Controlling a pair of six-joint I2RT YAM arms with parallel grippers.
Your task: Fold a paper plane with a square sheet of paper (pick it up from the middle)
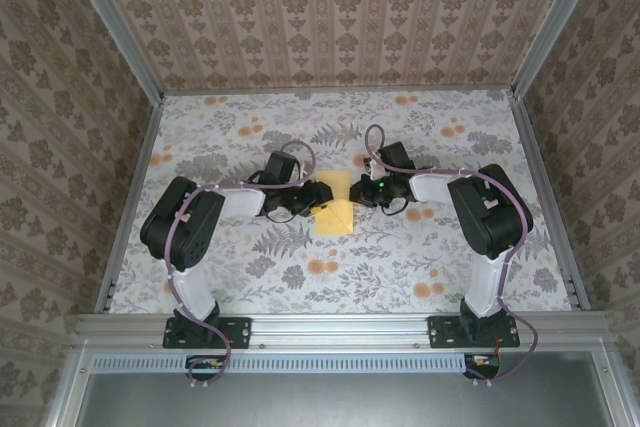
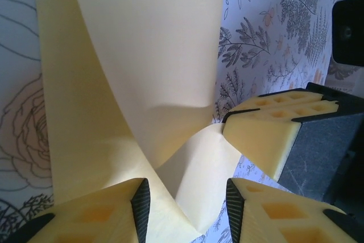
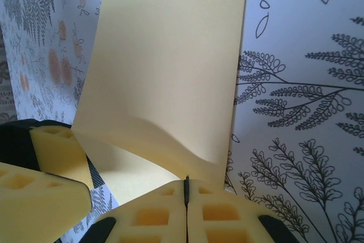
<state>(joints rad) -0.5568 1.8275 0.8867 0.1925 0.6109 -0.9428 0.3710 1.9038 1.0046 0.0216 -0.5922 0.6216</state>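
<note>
The right gripper (image 3: 186,190) is clenched, its two foam pads pressed flat together, and the near edge of the square sheet of paper (image 3: 165,55) runs into the seam between them, so it appears to be pinching that edge. From there the sheet rises and bows away ahead of the fingertips, with a lower layer curling back under to the gripper's left.

The left gripper (image 2: 187,200) stands released, its pads apart. A soft, uncreased hump of the pale-yellow paper sits in the gap between them without being pressed, and the rest of the sheet sweeps up and away in front. The right gripper is just beside it, ahead and to its right. Both meet over the middle of the floral tablecloth (image 1: 400,267).

The risks I see from here:
- The hump between the left pads is rounded and skewed, so closing on it could set a crooked crease.
- The paper is thin and held by one edge only, so any pull apart could tear it or slip it free.
- The two sets of fingers are close enough to knock together.
</note>
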